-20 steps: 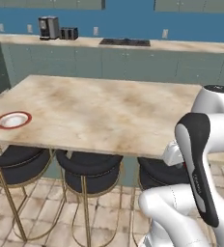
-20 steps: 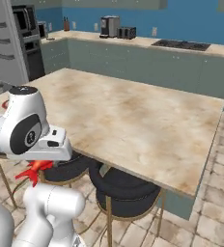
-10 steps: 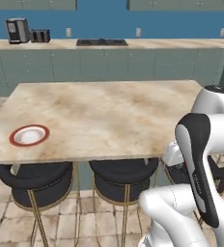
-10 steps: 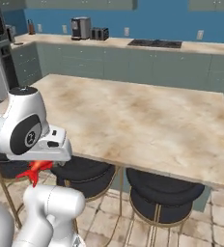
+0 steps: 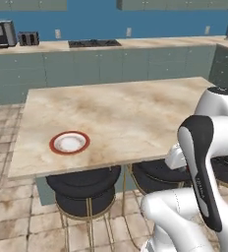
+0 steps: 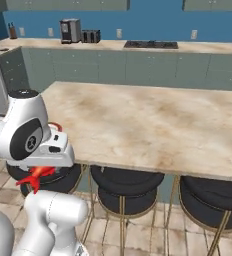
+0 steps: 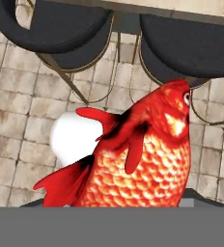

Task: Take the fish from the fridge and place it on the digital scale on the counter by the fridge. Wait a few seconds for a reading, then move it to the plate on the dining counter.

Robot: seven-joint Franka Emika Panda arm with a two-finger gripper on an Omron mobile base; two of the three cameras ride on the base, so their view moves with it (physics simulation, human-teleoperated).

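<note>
Pincer [image 6: 35, 176] pinching fish [image 7: 143, 159], low left of right base frame, below dining counter [image 5: 135, 113] edge. Your plate [image 5: 70, 142] sits lower left of left base frame. Black stools [image 6: 123, 190] crowd underneath.

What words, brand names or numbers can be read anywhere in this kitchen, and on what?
Only "FRANKA", on the robot arm's black panel, can be read.
The plate, the dining counter and the fish bear no lettering.
The coffee maker and toaster are too small to show any label.
</note>
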